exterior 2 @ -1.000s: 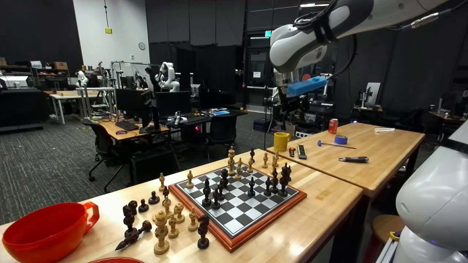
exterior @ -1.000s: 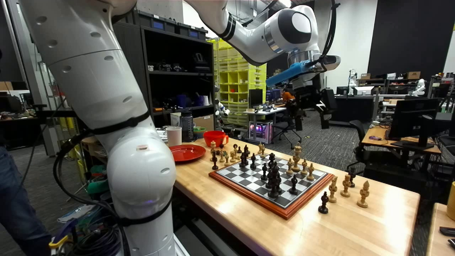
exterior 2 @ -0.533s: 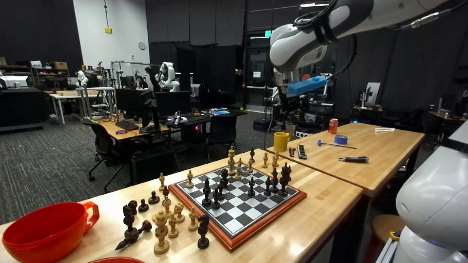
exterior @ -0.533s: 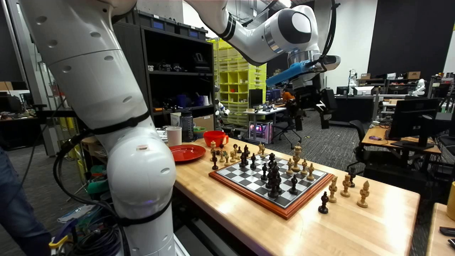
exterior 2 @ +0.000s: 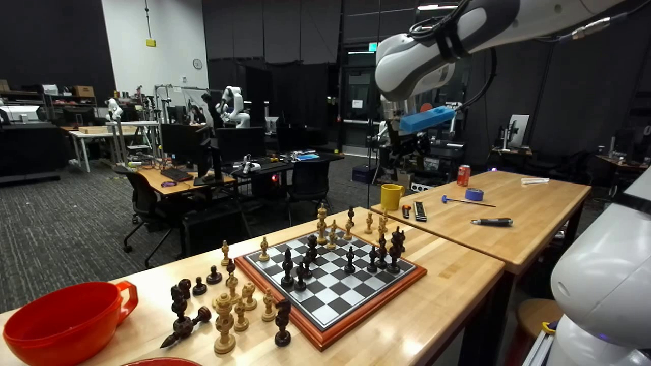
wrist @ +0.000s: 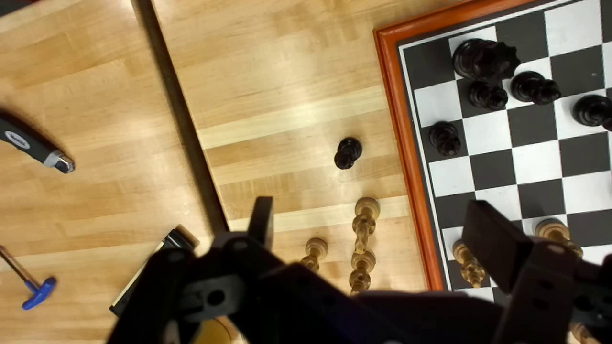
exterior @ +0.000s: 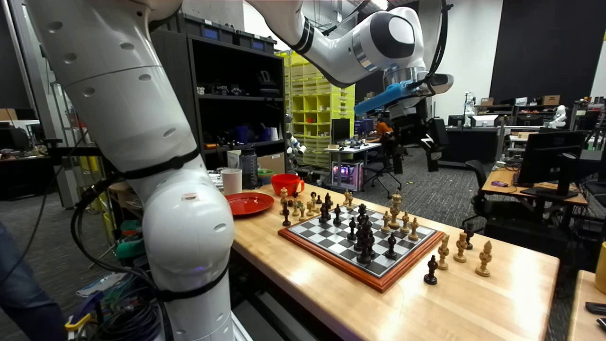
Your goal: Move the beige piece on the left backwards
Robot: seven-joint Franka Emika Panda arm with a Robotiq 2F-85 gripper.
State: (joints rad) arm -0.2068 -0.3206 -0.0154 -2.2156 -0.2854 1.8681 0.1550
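Chess piece of beige carved wood (exterior 2: 264,249), leftmost of its colour on the chequered board framed in reddish wood (exterior 2: 335,288), is seen upright near the frame. Nearby is set a tall, pointed black piece (exterior 2: 287,269); outside the frame, a loose group of beige and black pieces (exterior 2: 240,317) is scattered near a wide red cup (exterior 2: 66,325). The black two-fingered gripper (exterior: 415,164) is held well above the pieces, tips spread wide. On the adjoining table (exterior 2: 534,206), a red can (exterior 2: 463,176) is lettered too small to be read, and the oval label (wrist: 17,139) of a dark utility knife (wrist: 36,149) is blurred.
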